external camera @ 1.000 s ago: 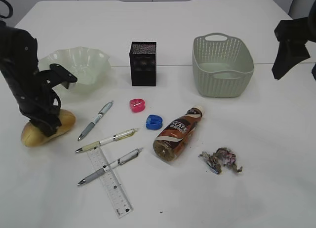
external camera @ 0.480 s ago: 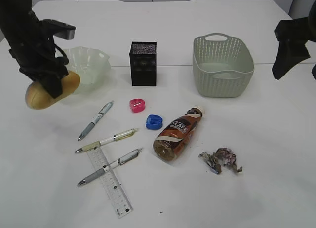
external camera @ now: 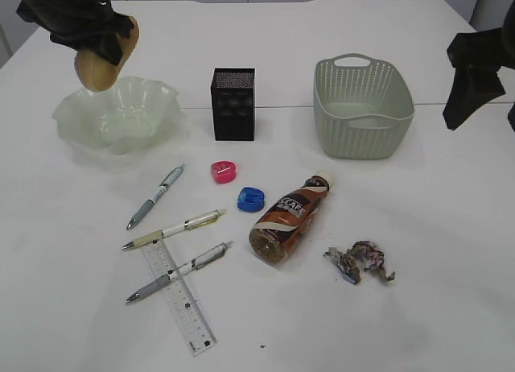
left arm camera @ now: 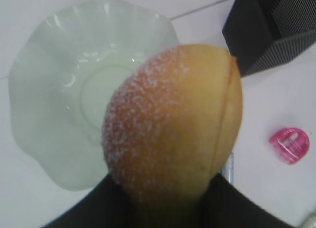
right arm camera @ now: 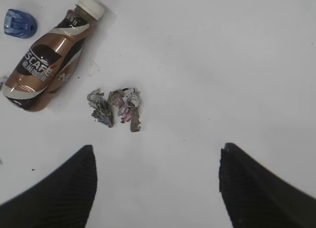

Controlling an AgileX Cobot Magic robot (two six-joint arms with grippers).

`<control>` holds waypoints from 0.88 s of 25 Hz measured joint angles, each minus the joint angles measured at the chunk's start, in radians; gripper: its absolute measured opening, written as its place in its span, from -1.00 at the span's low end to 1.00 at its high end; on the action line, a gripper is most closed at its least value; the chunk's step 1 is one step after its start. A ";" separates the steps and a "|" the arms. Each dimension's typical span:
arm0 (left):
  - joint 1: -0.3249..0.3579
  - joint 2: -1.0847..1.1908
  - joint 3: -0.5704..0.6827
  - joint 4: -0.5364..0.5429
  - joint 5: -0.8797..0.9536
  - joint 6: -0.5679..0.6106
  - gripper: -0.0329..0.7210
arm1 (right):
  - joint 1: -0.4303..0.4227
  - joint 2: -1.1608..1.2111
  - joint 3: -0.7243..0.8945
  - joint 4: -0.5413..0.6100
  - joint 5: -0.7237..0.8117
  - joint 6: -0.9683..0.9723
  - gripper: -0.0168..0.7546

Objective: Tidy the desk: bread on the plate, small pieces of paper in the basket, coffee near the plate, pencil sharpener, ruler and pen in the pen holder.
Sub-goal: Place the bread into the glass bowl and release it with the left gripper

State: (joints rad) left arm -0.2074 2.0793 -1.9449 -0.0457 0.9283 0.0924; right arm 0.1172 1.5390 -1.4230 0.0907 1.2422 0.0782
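Bread (external camera: 105,58) now higher, in left hand (external camera: 96,34), above plate (external camera: 121,118)

The left gripper (external camera: 103,43) is raised above the table's far left corner, its jaws closed on the bread (external camera: 107,56), which is gripped around its middle and hangs tilted. The right gripper (external camera: 475,82) is held high over the table's right side, jaws spread wide, with nothing between them.

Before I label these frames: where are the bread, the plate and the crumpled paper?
bread (left arm camera: 173,124), left wrist view, sugared crust
plate (external camera: 153,94), exterior view, wavy rim
crumpled paper (right arm camera: 116,107), right wrist view, middle
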 joint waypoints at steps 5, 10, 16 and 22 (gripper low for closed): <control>0.015 0.069 -0.002 0.034 -0.122 -0.013 -0.39 | 0.000 0.000 0.000 0.002 0.000 0.000 0.51; 0.049 0.172 -0.002 0.046 -0.230 -0.015 -0.39 | 0.000 0.000 0.000 0.015 0.000 0.000 0.51; 0.092 0.236 -0.005 0.040 -0.325 -0.016 -0.36 | 0.000 0.000 0.000 0.046 0.000 0.000 0.51; 0.092 0.289 -0.005 0.025 -0.361 -0.016 -0.06 | 0.000 0.000 0.000 0.052 0.000 0.010 0.51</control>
State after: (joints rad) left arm -0.1159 2.3682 -1.9496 -0.0210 0.5674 0.0760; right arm 0.1172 1.5390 -1.4230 0.1429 1.2422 0.0882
